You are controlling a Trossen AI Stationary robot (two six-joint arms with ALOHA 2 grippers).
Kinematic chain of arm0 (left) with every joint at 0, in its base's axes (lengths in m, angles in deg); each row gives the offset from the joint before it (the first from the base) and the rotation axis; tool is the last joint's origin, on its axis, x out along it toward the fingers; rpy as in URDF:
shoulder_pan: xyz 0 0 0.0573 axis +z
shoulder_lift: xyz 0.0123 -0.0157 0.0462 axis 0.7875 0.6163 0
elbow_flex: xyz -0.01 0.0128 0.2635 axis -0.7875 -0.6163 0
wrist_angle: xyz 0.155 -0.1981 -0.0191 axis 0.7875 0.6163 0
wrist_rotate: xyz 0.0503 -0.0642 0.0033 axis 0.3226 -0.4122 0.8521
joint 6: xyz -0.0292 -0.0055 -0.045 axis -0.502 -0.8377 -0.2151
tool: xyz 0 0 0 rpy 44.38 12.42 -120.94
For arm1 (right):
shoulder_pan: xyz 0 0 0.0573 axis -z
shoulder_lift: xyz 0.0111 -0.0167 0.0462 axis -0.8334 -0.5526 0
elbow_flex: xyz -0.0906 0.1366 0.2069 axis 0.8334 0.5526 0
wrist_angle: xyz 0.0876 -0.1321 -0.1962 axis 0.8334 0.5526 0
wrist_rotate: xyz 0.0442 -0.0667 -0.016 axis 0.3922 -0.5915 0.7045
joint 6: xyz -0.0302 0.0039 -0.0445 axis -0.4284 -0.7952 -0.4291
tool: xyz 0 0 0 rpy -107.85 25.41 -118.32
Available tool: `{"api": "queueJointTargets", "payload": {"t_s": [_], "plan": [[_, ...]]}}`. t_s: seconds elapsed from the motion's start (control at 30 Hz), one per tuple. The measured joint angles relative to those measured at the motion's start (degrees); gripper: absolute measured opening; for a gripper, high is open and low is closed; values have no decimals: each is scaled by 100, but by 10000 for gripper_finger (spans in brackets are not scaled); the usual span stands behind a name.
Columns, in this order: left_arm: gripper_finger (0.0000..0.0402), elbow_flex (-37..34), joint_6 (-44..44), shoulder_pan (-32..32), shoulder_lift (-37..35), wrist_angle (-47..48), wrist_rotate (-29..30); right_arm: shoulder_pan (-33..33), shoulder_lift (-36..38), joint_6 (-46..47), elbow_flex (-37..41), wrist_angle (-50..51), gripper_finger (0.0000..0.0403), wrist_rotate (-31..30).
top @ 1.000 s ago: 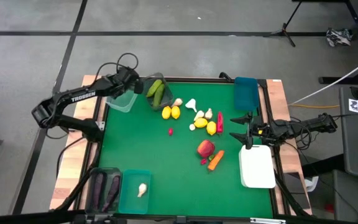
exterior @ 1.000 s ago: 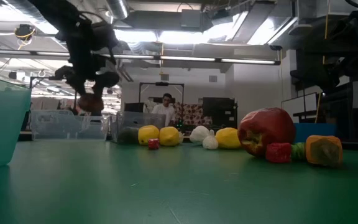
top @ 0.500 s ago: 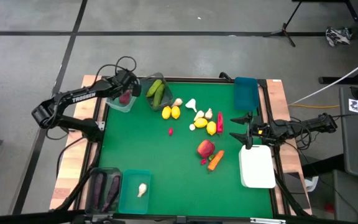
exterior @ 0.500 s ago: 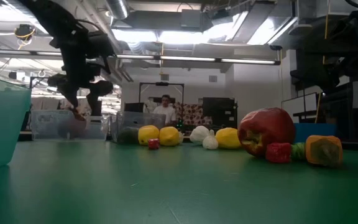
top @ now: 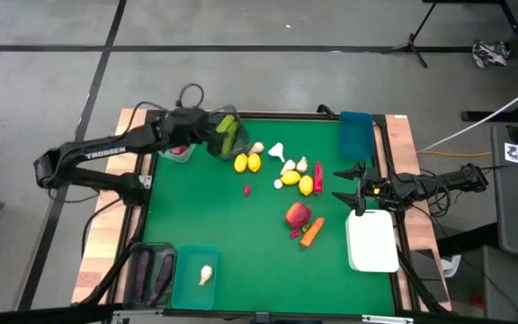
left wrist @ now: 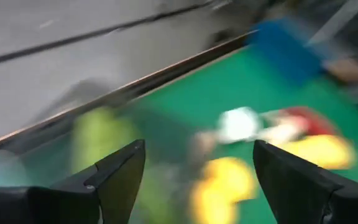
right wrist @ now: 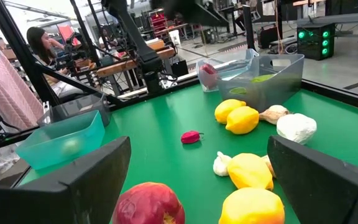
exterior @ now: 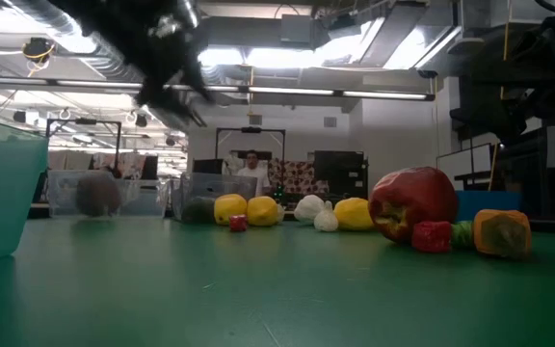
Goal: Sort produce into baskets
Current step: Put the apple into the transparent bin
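Two fingers spread wide on my left gripper (top: 207, 125), nothing between them; it hangs over the far-left corner, above the grey basket (top: 226, 122) with the green cucumbers (top: 227, 132). Clear basket (top: 176, 149) just beside it on the left has a red round fruit (top: 180, 148) lying in it. Right gripper (top: 342, 186) waits at the right edge near the white tray (top: 371, 240), fingers fully apart, empty.

Sorted so far, as I judge it: cucumbers in grey, one red fruit in clear, two dark eggplants (top: 151, 273) in the near-left basket (top: 148, 273), one garlic bulb (top: 206, 274) in the teal basket (top: 195, 276). Blue basket (top: 355, 134) at far right looks empty, tray likewise.

Left on the mat: two lemons (top: 247, 163) nearest my left gripper, a small red piece (top: 247, 190), then the cluster of garlic bulbs (top: 288, 166) and more lemons (top: 299, 181) with a red pepper (top: 317, 175), and further out the big red fruit (top: 297, 214) and orange carrot (top: 311, 232) (something small and red next to those, can't tell what).

Roughly a third done, most of the pile to go. Lemons look like the closest pick.
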Motion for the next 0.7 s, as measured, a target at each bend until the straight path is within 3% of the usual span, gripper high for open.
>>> {"api": "queueJointTargets", "payload": {"t_s": [0.13,0.23,0.37,0.53,0.7], "plan": [[292,3,-15,-1311,310,-1049,402,0,0,2,-1,0,376,1],[292,1,244,-2252,851,-1743,1081,0,-1,2,1,-2,376,0],[292,2,559,-3150,1677,-2933,1550,0,1,2,1,-4,376,0],[292,579,657,-3683,2828,-3669,2282,0,0,2,0,-14,376,0],[292,1958,586,-3772,3994,-2936,2722,0,2,4,1,-20,376,-2]]}}
